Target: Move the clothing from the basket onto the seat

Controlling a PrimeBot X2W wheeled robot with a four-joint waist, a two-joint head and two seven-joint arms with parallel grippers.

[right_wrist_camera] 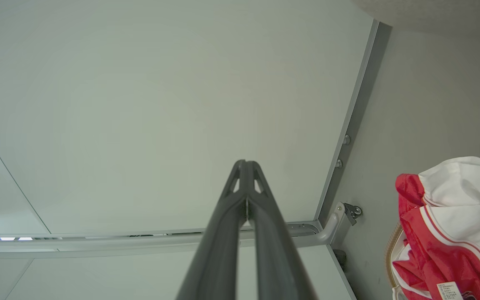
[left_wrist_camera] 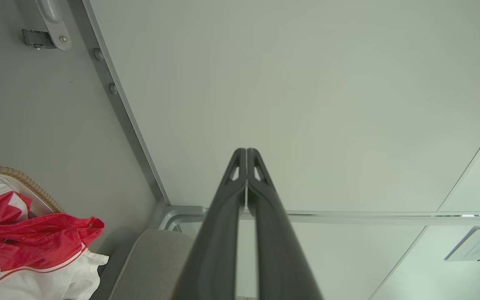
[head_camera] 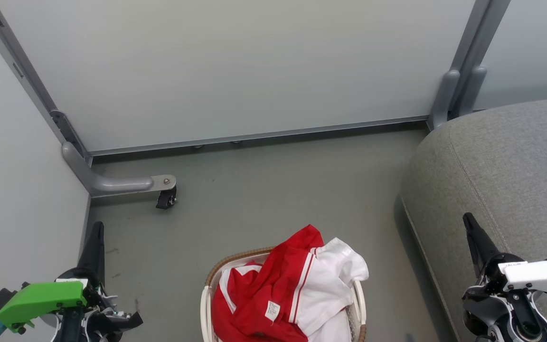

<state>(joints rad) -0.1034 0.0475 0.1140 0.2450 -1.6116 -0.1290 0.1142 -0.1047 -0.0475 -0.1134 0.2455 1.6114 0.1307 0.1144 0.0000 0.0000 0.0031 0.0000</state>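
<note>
At the bottom centre of the head view, the clothing [head_camera: 292, 289] lies heaped in the basket [head_camera: 205, 304], red on the left and white spilling over the right rim. The heap's long axis rises toward the upper right. The left gripper [head_camera: 97, 232] at lower left and the right gripper [head_camera: 470, 223] at lower right both have their 2 fingers pressed together, holding nothing and pointing up the frame. The heap lies between them, about equally near each. The right one hangs over the sofa [head_camera: 506, 161], so it probably suits the transfer better. Beyond is bare floor [head_camera: 273, 190], then the wall panel [head_camera: 235, 71].
</note>
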